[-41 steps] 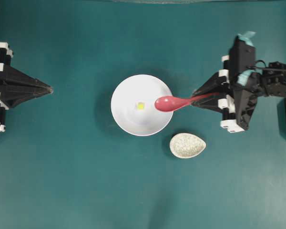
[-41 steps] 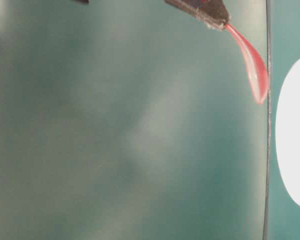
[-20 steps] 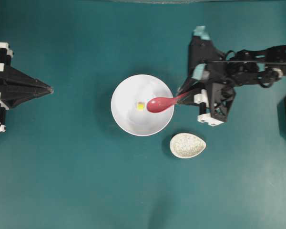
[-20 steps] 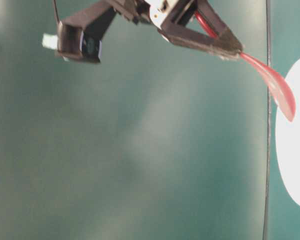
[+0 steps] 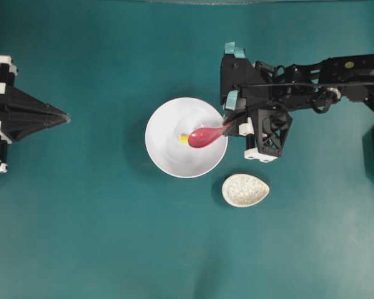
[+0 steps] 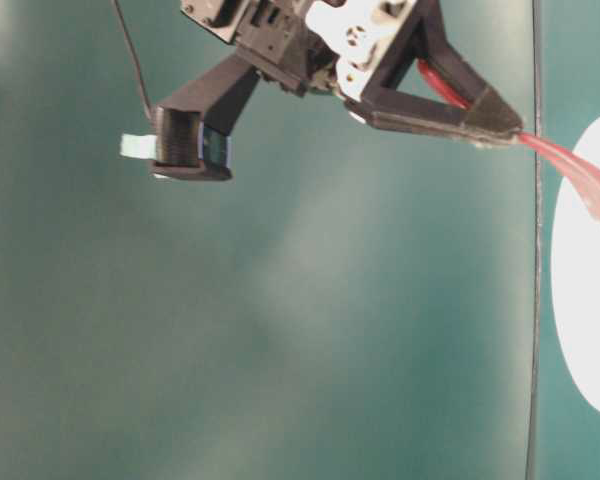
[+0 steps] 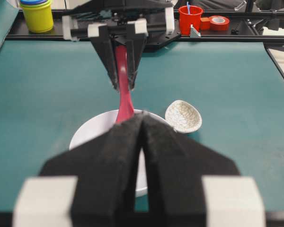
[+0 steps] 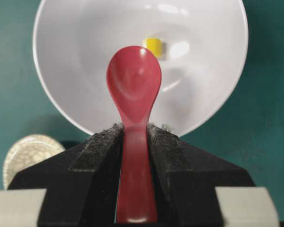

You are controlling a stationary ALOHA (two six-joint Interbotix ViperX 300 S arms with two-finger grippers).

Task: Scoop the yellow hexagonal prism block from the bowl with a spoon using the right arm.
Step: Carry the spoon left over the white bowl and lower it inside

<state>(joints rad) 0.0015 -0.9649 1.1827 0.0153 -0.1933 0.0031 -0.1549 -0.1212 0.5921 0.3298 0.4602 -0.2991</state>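
The right hand [image 5: 232, 125] is pinching the handle of the pink-red spoon [image 5: 202, 135], with one finger on each side. The spoon's scoop is inside the big white bowl [image 5: 168, 159], which sits in the middle of the green bench [image 5: 100, 237].

The tiny yellow block [image 8: 153, 46] lies on the bowl's floor, right at the tip of the scoop, on its left side in the overhead view. From the right wrist camera, the block [image 8: 153, 46] peeks out just past the spoon's [image 8: 134, 82] far edge. I cannot tell if they touch yet.

The step now looks like getting the scoop under the block. To do it well, the tip should slide low along the bowl's floor — if it rides too high, it will just bump the block away. The block is so small it could skid off toward the far wall of the bowl, so a slow push is best. Then the scoop should tip up level, so the block does not roll out.

The left hand [image 5: 63, 116] rests far off at the left side of the bench, fingers pressed together, with nothing between them. A small speckled dish [image 5: 245, 190] sits just beside the bowl, to its right — not in the way.
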